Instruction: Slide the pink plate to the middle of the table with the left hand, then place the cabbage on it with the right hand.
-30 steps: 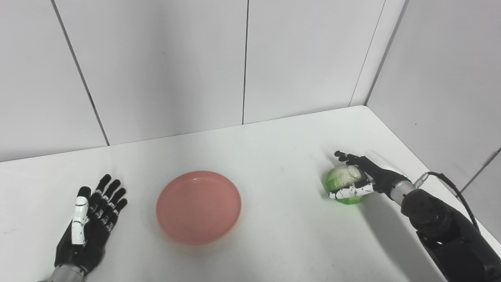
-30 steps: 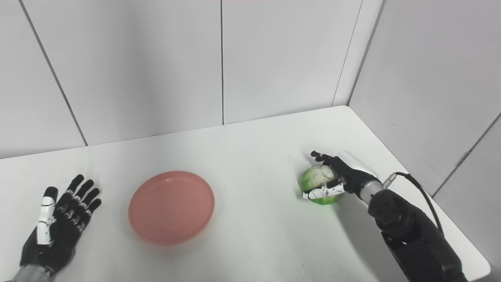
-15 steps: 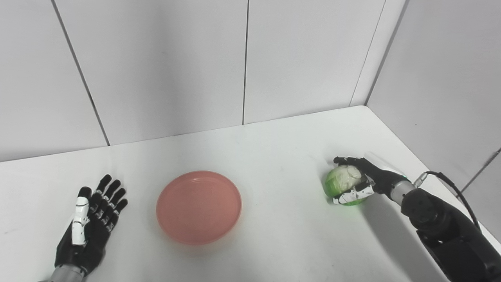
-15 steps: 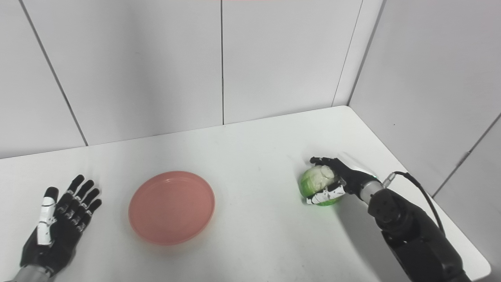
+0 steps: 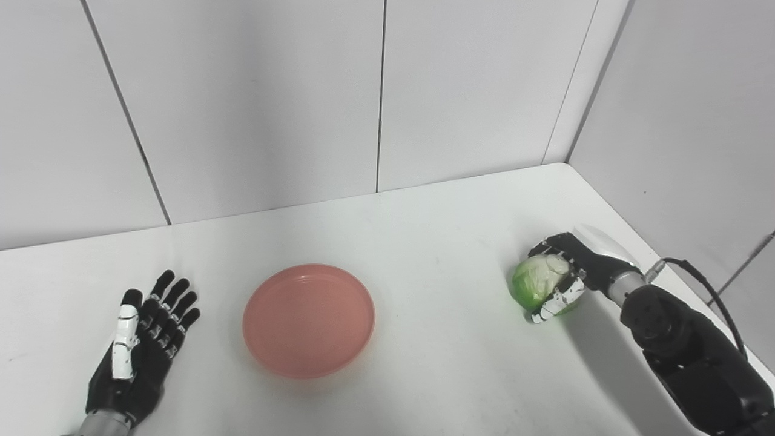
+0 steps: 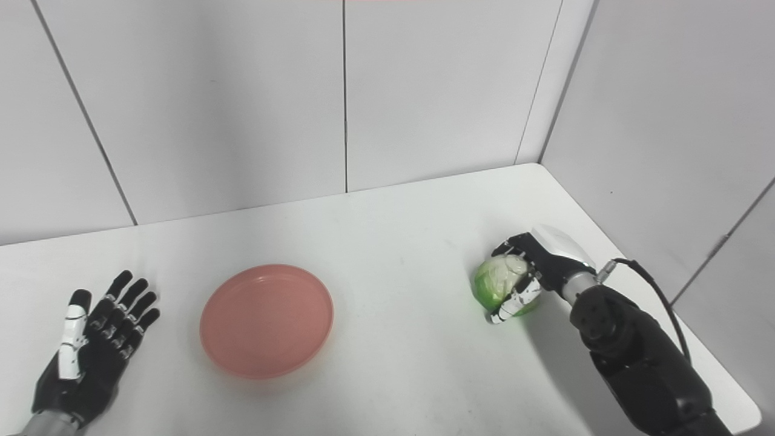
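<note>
Left eye view: plate (image 5: pixel 308 320) lies mid-table, slide seemingly done. Left hand (image 5: pixel 138 351) flat, fingers spread, empty. Right hand (image 5: pixel 569 280) fingers wrapped round cabbage (image 5: pixel 535 282), table (image 5: pixel 424 242) right side. Left: carry cabbage onto plate.

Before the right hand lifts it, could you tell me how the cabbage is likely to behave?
The cabbage looks round, so it would probably roll if released on the bare table. Its glossy surface may be a bit slippery. The right hand wraps it from the side, so it seems light and firm enough to lift.
</note>
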You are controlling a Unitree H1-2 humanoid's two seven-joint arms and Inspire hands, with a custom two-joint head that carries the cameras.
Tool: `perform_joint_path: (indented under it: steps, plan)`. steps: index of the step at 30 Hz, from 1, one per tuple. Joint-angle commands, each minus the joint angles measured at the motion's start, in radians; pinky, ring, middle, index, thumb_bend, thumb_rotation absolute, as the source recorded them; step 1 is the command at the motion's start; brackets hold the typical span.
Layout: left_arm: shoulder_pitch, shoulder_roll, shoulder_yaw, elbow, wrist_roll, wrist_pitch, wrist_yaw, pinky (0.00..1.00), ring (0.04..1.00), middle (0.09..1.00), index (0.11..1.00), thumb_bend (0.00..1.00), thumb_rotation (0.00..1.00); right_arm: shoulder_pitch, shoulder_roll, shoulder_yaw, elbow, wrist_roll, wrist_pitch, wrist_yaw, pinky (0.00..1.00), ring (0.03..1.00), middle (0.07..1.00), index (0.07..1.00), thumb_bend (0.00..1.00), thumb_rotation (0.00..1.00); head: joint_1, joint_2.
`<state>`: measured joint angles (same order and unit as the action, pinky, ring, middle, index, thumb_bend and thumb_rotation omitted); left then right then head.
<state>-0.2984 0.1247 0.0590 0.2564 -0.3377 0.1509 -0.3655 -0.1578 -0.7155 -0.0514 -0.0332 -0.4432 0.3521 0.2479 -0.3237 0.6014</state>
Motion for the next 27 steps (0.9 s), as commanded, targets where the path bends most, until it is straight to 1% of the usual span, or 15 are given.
perform_joint_path:
  steps: [1,5,10,12,13,16,18,19,22,24,25,26,27]
  plan:
    - [0.019,0.008,-0.007,0.028,0.011,0.028,0.007,0.98,0.980,0.983,0.969,0.66,0.99,-0.013,-0.012,-0.023,-0.008,0.006,-0.059,-0.045,0.40,0.433,0.486,0.486,0.51,0.12,0.003,-0.001]
    - [0.019,0.003,-0.010,0.020,0.018,0.038,0.019,0.98,0.977,0.979,0.968,0.67,0.98,-0.018,-0.005,-0.029,-0.016,0.018,-0.074,-0.056,0.42,0.455,0.504,0.485,0.51,0.12,0.012,-0.005]
    - [0.020,-0.002,-0.017,0.016,0.026,0.041,0.027,0.99,0.983,0.986,0.973,0.68,0.99,-0.039,-0.019,-0.008,-0.043,-0.011,-0.066,-0.044,0.43,0.461,0.501,0.486,0.51,0.12,0.020,-0.010]
    - [0.019,-0.005,-0.019,0.023,0.026,0.035,0.030,0.99,0.985,0.989,0.976,0.67,0.99,-0.057,-0.023,-0.003,-0.042,-0.002,-0.102,-0.044,0.41,0.447,0.487,0.485,0.51,0.12,0.032,-0.015]
    - [0.019,-0.007,-0.021,0.024,0.028,0.034,0.031,0.99,0.986,0.989,0.977,0.67,1.00,-0.069,-0.022,0.000,-0.047,-0.002,-0.102,-0.039,0.39,0.439,0.479,0.485,0.51,0.12,0.033,-0.015]
    - [0.018,-0.010,-0.031,0.029,0.035,0.024,0.027,1.00,0.989,0.994,0.985,0.68,1.00,-0.100,-0.006,0.003,-0.080,-0.003,-0.065,-0.026,0.35,0.409,0.461,0.485,0.51,0.12,0.052,-0.020]
    - [0.018,-0.014,-0.039,0.027,0.041,0.026,0.033,1.00,0.991,0.996,0.989,0.68,1.00,-0.123,-0.005,0.015,-0.099,-0.007,-0.083,-0.021,0.34,0.388,0.445,0.485,0.51,0.12,0.069,-0.025]
    - [0.019,-0.016,-0.043,0.024,0.042,0.028,0.036,1.00,0.990,0.995,0.991,0.68,1.00,-0.137,-0.007,0.024,-0.105,-0.010,-0.090,-0.014,0.34,0.387,0.442,0.485,0.51,0.12,0.069,-0.025]
    - [0.018,-0.026,-0.054,0.022,0.048,0.025,0.050,1.00,0.986,0.991,0.988,0.67,1.00,-0.183,-0.010,0.051,-0.117,-0.010,-0.108,0.007,0.35,0.397,0.447,0.484,0.51,0.12,0.102,-0.030]
    - [0.017,-0.034,-0.060,0.023,0.059,0.024,0.065,1.00,0.986,0.989,0.985,0.66,1.00,-0.207,-0.002,0.066,-0.128,-0.021,-0.100,0.017,0.35,0.401,0.452,0.484,0.51,0.12,0.116,-0.033]
    - [0.017,-0.038,-0.062,0.023,0.065,0.024,0.071,1.00,0.983,0.987,0.983,0.66,1.00,-0.215,0.001,0.072,-0.133,-0.025,-0.093,0.021,0.32,0.385,0.449,0.484,0.51,0.12,0.116,-0.033]
    - [0.018,-0.042,-0.066,0.020,0.069,0.022,0.074,0.99,0.982,0.986,0.983,0.66,1.00,-0.236,0.010,0.085,-0.139,-0.028,-0.094,0.029,0.32,0.380,0.447,0.484,0.51,0.12,0.133,-0.035]
    - [0.018,-0.046,-0.071,0.016,0.075,0.021,0.077,1.00,0.987,0.989,0.986,0.65,1.00,-0.256,0.018,0.098,-0.145,-0.033,-0.085,0.039,0.33,0.389,0.439,0.509,0.52,0.05,0.141,-0.036]
